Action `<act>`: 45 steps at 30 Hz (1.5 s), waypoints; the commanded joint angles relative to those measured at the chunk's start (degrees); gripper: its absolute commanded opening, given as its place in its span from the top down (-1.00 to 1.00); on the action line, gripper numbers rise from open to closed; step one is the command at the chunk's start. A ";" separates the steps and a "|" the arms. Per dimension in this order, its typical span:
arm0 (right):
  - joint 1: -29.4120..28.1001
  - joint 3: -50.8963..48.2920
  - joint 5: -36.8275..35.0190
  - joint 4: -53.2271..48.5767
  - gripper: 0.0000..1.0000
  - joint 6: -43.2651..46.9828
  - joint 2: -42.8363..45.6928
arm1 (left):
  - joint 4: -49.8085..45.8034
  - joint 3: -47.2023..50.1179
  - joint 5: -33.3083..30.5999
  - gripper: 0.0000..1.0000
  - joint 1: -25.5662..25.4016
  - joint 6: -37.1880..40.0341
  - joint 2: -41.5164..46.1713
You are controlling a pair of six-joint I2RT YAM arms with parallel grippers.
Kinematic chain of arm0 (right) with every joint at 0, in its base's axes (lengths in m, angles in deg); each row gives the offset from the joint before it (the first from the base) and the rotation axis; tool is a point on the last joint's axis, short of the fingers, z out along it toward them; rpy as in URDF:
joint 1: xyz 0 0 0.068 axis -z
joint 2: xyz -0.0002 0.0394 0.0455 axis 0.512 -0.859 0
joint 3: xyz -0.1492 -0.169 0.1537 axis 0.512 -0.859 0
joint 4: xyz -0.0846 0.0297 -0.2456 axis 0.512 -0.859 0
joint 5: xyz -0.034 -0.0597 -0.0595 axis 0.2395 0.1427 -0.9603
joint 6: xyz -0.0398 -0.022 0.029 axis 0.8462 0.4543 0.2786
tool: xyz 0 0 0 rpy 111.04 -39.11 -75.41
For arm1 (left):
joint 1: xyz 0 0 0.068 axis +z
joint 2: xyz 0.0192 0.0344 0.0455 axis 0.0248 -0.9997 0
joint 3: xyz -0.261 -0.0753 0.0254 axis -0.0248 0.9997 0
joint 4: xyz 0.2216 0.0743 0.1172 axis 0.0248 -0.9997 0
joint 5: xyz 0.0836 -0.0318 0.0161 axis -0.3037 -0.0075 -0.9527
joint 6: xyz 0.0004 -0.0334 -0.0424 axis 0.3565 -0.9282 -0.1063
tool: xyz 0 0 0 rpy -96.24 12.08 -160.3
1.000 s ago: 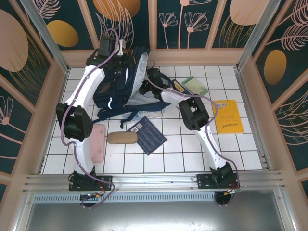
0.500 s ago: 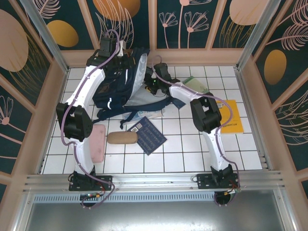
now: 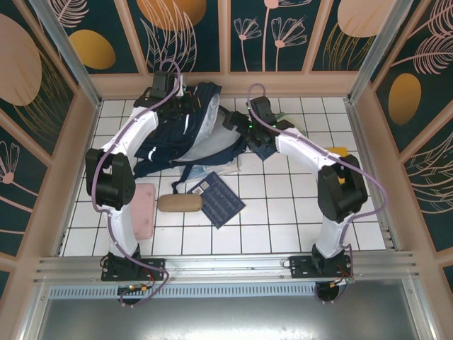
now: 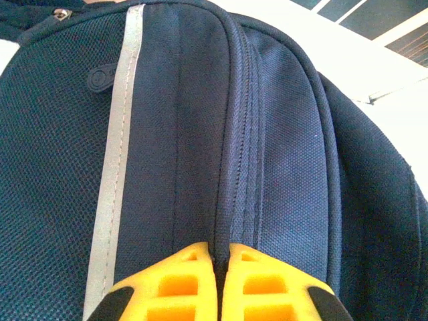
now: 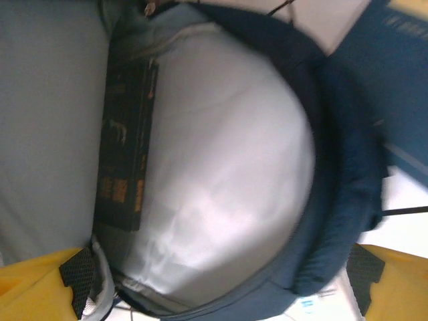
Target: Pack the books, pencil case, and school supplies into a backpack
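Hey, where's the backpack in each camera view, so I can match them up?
Top external: backpack far centre-left, mouth facing right.
Left wrist: its navy side up close, left gripper shut on the seam.
Right wrist: its open mouth, pale lining centre, navy rim right.
Shared landmark: that lining, also in top external; white stripe links left wrist and top.

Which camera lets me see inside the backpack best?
The right wrist view. It looks straight into the open backpack, so you see its pale lining and a dark book tucked inside. The top view shows the whole backpack, small, with a sliver of lining. The left wrist view shows its navy outside and a pale stripe.
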 commanded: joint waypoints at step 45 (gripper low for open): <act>0.28 -38.51 -9.81 -0.29 1.00 -9.45 12.55 | 12.47 20.44 0.99 0.17 -15.87 -12.70 5.85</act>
